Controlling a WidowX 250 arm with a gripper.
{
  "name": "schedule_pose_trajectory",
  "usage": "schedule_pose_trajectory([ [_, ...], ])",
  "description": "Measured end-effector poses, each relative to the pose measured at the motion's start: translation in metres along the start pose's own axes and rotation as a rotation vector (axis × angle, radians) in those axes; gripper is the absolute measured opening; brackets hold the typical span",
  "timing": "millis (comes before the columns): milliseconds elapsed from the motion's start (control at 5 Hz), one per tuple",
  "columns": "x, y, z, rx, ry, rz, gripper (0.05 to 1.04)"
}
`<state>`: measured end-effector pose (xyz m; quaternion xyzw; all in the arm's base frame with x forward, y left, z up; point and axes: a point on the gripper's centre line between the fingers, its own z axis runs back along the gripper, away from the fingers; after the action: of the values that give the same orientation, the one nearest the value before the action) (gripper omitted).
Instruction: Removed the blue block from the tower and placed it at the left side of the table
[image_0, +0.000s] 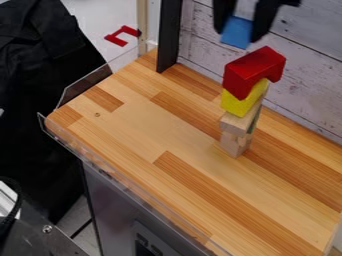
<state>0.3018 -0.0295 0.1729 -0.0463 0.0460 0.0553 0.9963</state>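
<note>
1. Overhead, at the top edge, a black gripper (238, 36) is closed around a blue block (235, 40), one finger on each side.
2. The blue block is in the air, just above the tower, apart from it.
3. The tower stands toward the right of a wooden table (127, 125): a tilted red block (250, 72) on top, then a yellow block (238, 104), then plain wooden blocks (235, 124).

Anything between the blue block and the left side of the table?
Possibly the black post: it rises at the table's back edge, left of the blue block in the claw. The red arch block sits below in view. Farther forward, nothing visible blocks the way left.
</note>
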Motion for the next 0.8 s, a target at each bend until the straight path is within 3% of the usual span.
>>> schedule_pose_trajectory([
  [600, -0.008, 0.097, -0.033, 0.059, 0.043, 0.113, 0.558],
  [800, -0.015, 0.12, -0.048, 0.046, 0.009, 0.189, 0.558],
])
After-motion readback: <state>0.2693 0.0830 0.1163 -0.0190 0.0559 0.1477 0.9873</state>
